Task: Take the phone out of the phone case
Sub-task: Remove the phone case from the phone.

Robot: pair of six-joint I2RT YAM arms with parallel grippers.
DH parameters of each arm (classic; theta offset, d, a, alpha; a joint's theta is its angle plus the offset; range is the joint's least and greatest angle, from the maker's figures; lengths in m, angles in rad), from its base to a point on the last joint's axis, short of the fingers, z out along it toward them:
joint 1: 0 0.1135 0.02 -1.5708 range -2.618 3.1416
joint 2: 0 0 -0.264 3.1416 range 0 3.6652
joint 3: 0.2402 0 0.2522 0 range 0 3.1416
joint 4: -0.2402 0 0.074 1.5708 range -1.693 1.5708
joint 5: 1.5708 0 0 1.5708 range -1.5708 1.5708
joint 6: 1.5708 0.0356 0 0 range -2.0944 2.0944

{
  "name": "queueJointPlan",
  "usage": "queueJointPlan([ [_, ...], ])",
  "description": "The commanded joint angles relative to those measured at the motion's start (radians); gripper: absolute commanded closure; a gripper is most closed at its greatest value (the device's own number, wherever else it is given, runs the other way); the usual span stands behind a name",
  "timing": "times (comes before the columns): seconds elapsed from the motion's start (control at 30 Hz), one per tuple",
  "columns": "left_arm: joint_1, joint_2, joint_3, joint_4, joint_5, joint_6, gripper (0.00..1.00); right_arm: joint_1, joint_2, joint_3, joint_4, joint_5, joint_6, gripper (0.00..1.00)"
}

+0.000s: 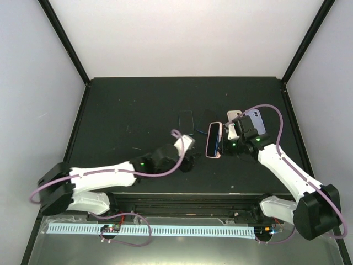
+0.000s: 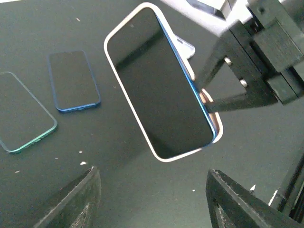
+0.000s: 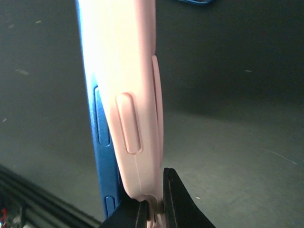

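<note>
At the near edge of the dark surface (image 1: 121, 105) the two arms are bolted side by side, and both reach toward the middle. The left claw (image 1: 189, 162) hangs well up just near of the middle, its fingers (image 2: 71, 204) spread apart with nothing between them. Just beyond it and a little to the right, the phone (image 2: 159, 85) sits in its pale pink phone case (image 3: 137, 71), lifted off the surface and tilted, screen toward the left claw. A blue edge of the phone shows along one long side of the case. The right claw (image 3: 154, 206) is closed on the right long side of the case and carries it from the right side. Farther back, lying flat and near each other toward the far edge, are a blue-edged phone (image 2: 73, 80) and a green-edged phone (image 2: 23, 114). Toward the far right corner, behind the right claw, lies a lilac item (image 1: 257, 120); whether it is a phone or a case I cannot tell.
</note>
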Motion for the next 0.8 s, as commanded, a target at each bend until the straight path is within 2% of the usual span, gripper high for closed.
queueJointPlan([
  [0.0,-0.078,0.172,0.154,0.012,-0.109,0.032,0.37,-0.056,0.019,-0.016,0.0,0.081,0.038,0.99],
  [0.2,-0.114,0.371,0.273,0.0,-0.149,0.059,0.31,-0.117,0.07,-0.035,0.065,0.074,0.019,0.99],
  [0.43,-0.116,0.455,0.28,0.076,-0.174,0.161,0.31,-0.162,0.12,-0.055,0.104,0.006,0.039,0.99],
  [0.57,-0.116,0.508,0.287,0.117,-0.153,0.221,0.32,-0.171,0.176,-0.028,0.053,0.01,0.042,0.99],
  [0.7,-0.116,0.536,0.305,0.119,-0.114,0.256,0.44,-0.176,0.229,0.023,-0.026,0.025,0.023,0.99],
  [0.77,-0.116,0.545,0.326,0.11,-0.101,0.262,0.45,-0.177,0.256,0.049,-0.05,0.001,0.02,0.99],
])
